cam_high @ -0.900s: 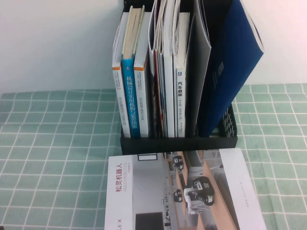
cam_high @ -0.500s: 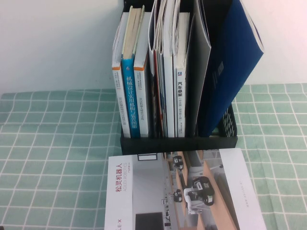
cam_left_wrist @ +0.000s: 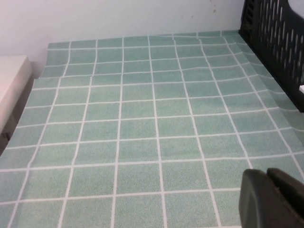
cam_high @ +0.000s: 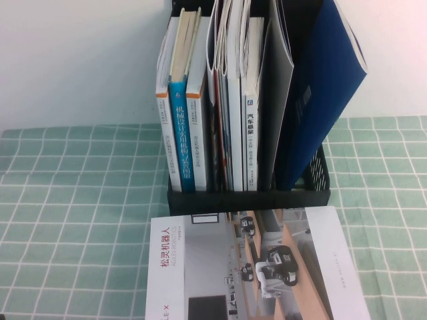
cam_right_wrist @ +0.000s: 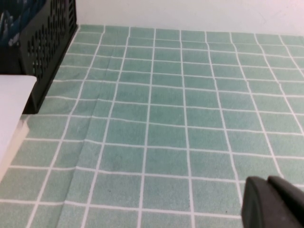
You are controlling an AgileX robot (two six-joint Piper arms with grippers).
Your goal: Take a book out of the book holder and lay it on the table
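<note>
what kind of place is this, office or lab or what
Probably a robot lab's test bench: a checked green table against a bare white wall, a black book holder of technical books, a robot-company brochure. Left pincer and right pincer sit low over the cloth.

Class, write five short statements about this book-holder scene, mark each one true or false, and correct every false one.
1. The navy-blue book lies flat on the table. False: it stands leaning in the book holder, in its rightmost compartment.
2. A white brochure lies on the table in front of the holder. True.
3. The left gripper grips a book. False: it holds nothing and hangs above bare cloth, beside the holder.
4. The right gripper holds nothing. True: it is over the cloth on the holder's other side.
5. A cyan-spined book stands in the holder's left compartment. True.
</note>
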